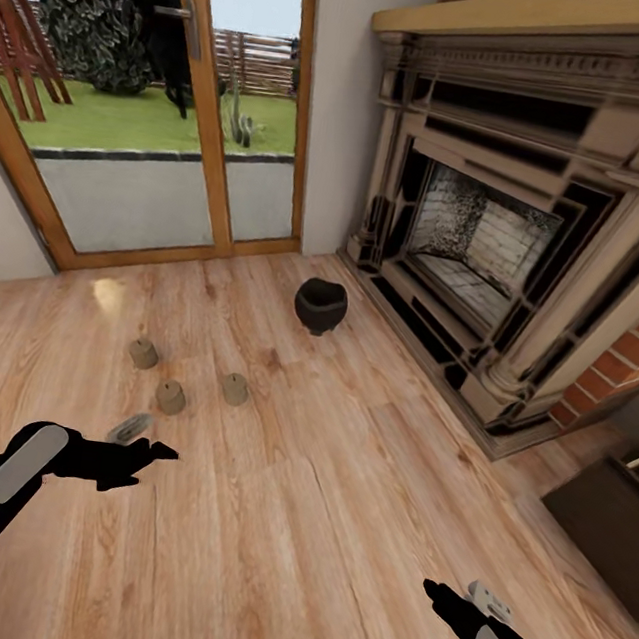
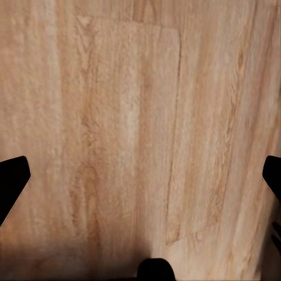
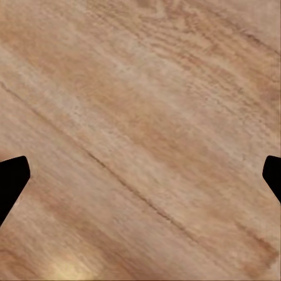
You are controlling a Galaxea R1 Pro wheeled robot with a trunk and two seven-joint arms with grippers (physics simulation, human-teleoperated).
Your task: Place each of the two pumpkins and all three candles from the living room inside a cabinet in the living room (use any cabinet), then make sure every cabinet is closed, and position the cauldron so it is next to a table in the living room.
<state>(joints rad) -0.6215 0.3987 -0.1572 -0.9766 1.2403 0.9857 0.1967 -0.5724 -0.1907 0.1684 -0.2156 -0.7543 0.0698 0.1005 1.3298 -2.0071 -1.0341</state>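
Observation:
Three beige candles stand on the wooden floor: one (image 1: 144,353) at the far left, one (image 1: 170,397) nearer me, one (image 1: 236,389) to their right. The black cauldron (image 1: 320,306) sits further back, in front of the fireplace. My left gripper (image 1: 146,453) hovers open just short of the nearest candle; in the left wrist view its fingertips (image 2: 12,178) are spread wide over bare floor. My right gripper (image 1: 440,593) is open low at the right, its fingertips (image 3: 13,175) also far apart. At the right edge sits a dark brown low unit (image 1: 606,519), apparently the cabinet. Pumpkins and table are out of view.
A large fireplace (image 1: 492,231) with a raised hearth fills the right back. A glass door with a wooden frame (image 1: 199,122) closes the back left. Open wooden floor (image 1: 313,520) lies between my arms.

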